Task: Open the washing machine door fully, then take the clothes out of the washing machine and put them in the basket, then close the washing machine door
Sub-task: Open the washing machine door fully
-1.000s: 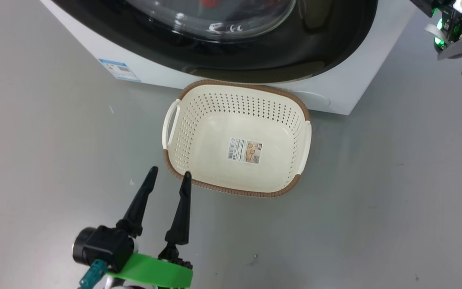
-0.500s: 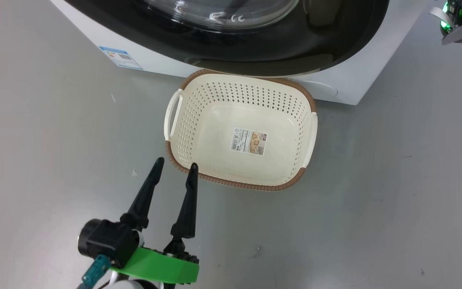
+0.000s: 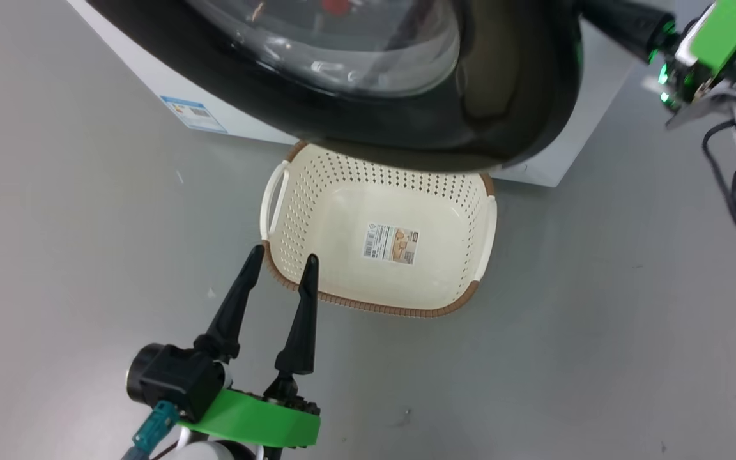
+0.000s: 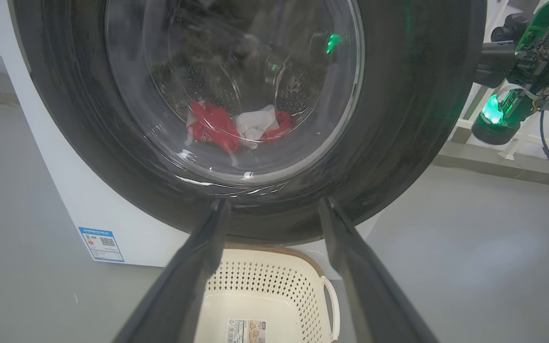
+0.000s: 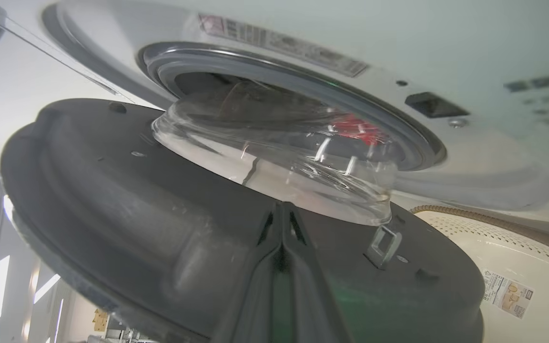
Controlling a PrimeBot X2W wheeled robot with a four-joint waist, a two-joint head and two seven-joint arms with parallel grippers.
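Cream plastic with a brown woven-look rim, that's the basket, sitting on the grey floor with nothing in it but the paper label on its base. Right behind the basket is the washing machine, with its blue sticker off to the basket's far left. The washing machine door is only partly swung out, and its glossy black rim hangs over the basket's far edge and hides that bit of the rim. From the left wrist you can see the clothes through the glass, a red heap with a white piece beside it, low in the drum, above and behind the basket.

Left gripper is at the basket's near-left corner, fingers spread wide and holding nothing. Its tips straddle the brown rim in the head view, can't tell if they touch it. Right gripper is up past the basket's far-right side, behind the door, fingers pinched together with nothing between them. The tips point at the door's grey inner face just under the glass bowl, near the metal latch hook – contact there is hard to call
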